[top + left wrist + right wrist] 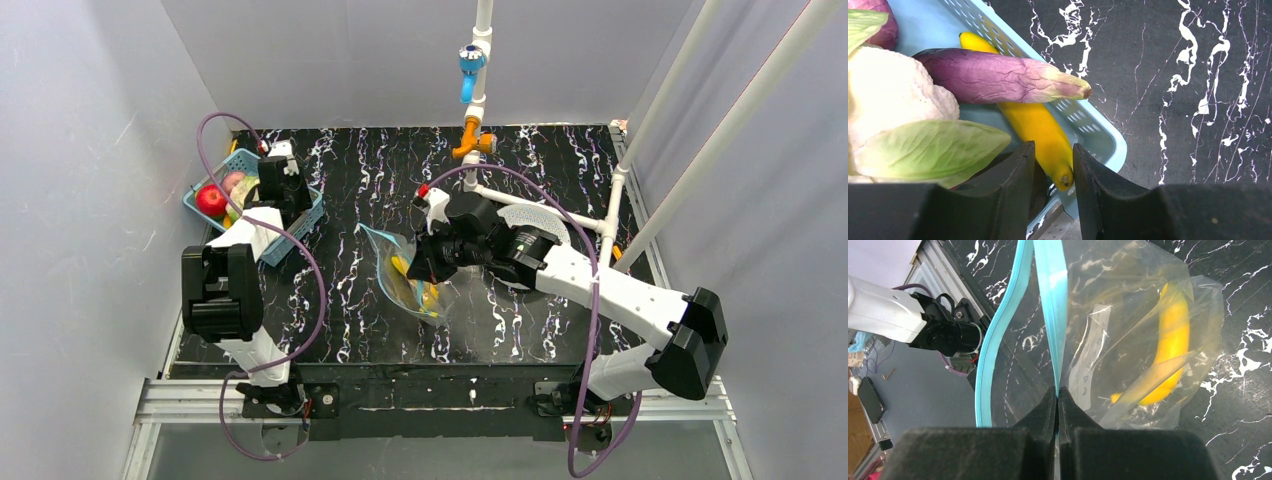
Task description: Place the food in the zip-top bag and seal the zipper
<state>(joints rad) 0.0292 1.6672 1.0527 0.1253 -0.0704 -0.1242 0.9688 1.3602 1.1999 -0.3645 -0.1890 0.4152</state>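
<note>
My left gripper [1054, 160] reaches into the blue basket [1098, 130], its jaws closing on the tip of a yellow banana [1040, 130]. A purple eggplant [998, 77] lies across that banana, beside a white cauliflower with green leaves [928, 147]. A red apple [211, 200] shows in the basket from above. My right gripper [1058, 390] is shut on one lip of the teal zipper [1050, 300], holding the clear zip-top bag [1118, 300] up with its mouth open. The other lip [993, 335] curves away to the left. Another yellow banana [1173, 350] lies inside the bag.
The basket [196, 208] sits at the table's left edge against the wall. A white pipe frame with blue and orange valves [472, 75] stands at the back, its tubes slanting along the right side. A white perforated disc [540, 215] lies behind my right arm.
</note>
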